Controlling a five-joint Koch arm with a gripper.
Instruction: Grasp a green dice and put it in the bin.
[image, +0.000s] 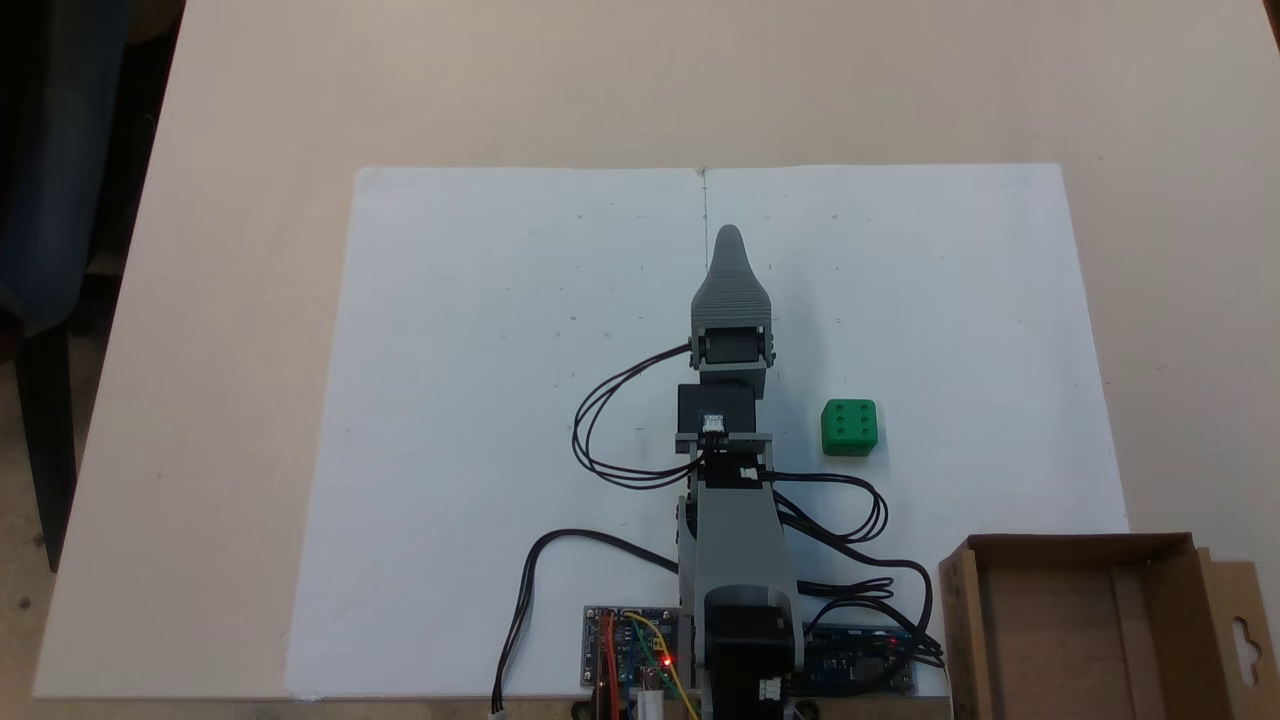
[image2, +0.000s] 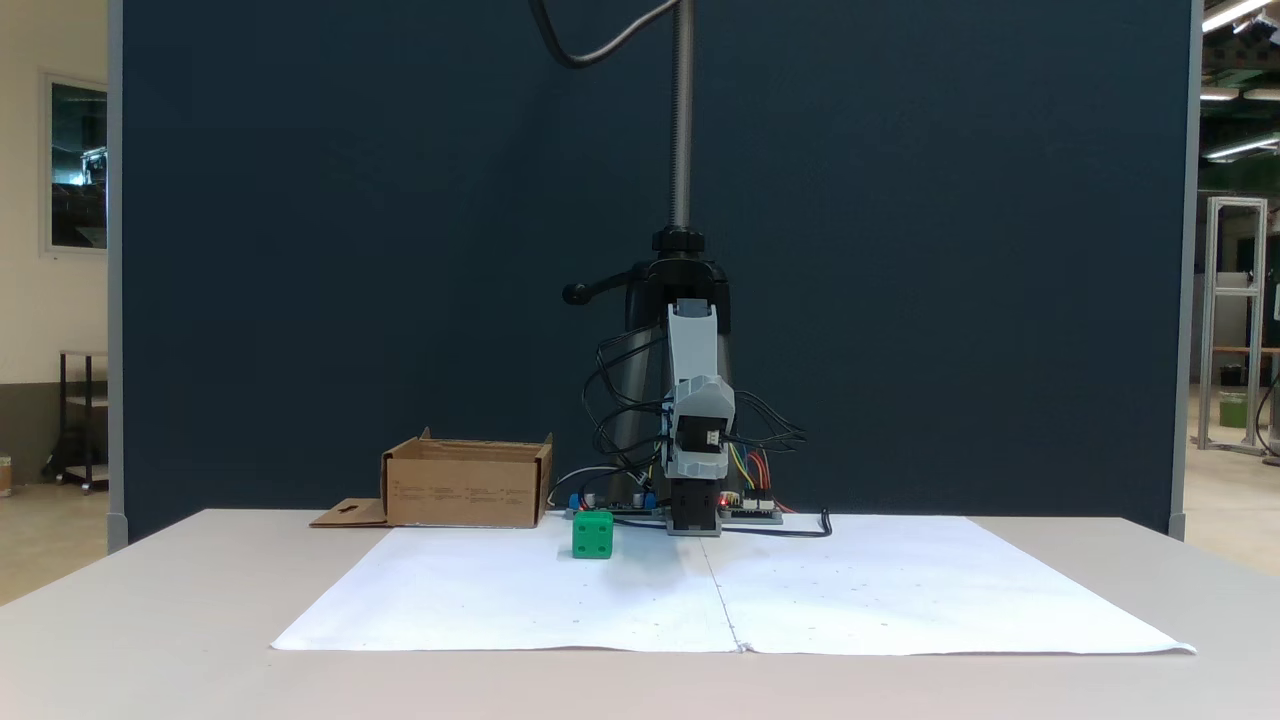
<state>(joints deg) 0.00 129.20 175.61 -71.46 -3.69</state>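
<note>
Dice first: I see the green dice (image: 850, 428) on the white paper (image: 480, 400), just right of the arm in the view from above, well apart from the bin (image: 1070, 630). Whether the gripper (image: 730, 245) is spread or closed, I cannot tell.

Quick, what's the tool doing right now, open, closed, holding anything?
Tool: whether open or closed cannot be told, since one tip shows from above. It holds nothing; the green dice sits apart on the white paper.

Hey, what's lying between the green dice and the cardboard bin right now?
Mostly bare white paper separates the green dice from the bin in both fixed views.
</note>
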